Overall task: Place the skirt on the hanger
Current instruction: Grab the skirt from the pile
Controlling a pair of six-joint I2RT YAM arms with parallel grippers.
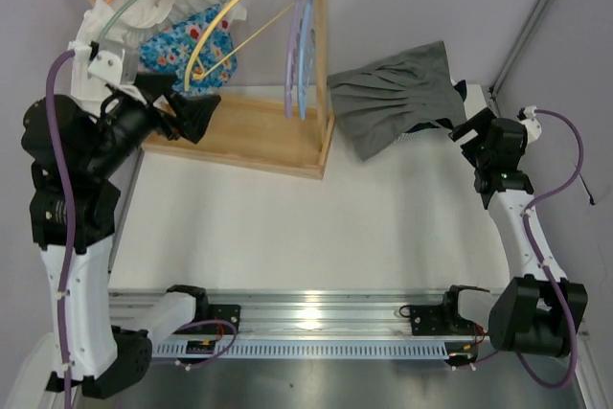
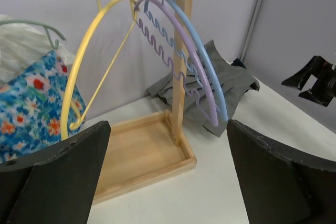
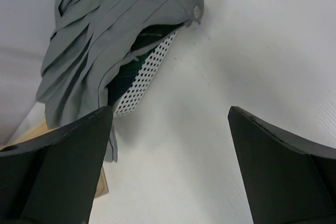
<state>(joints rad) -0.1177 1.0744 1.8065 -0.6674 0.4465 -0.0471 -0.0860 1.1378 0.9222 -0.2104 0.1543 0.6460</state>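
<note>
Slippage is our worry: left gripper (image 2: pixel 168 182) and right gripper (image 3: pixel 168 171) both have jaws wide apart, holding nothing, while the grey skirt (image 1: pixel 397 93) lies draped over a white basket just beside the wooden rack (image 1: pixel 287 146). Pinching only a loose pleat, we could drop it short of the yellow hanger (image 2: pixel 77 66).

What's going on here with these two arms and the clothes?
The job is to hang the grey skirt on a hanger. Nothing is held yet. The skirt lies draped over a white basket beside the wooden rack, with the open right hand close by it. The open left hand faces the yellow hanger on the rack.
</note>
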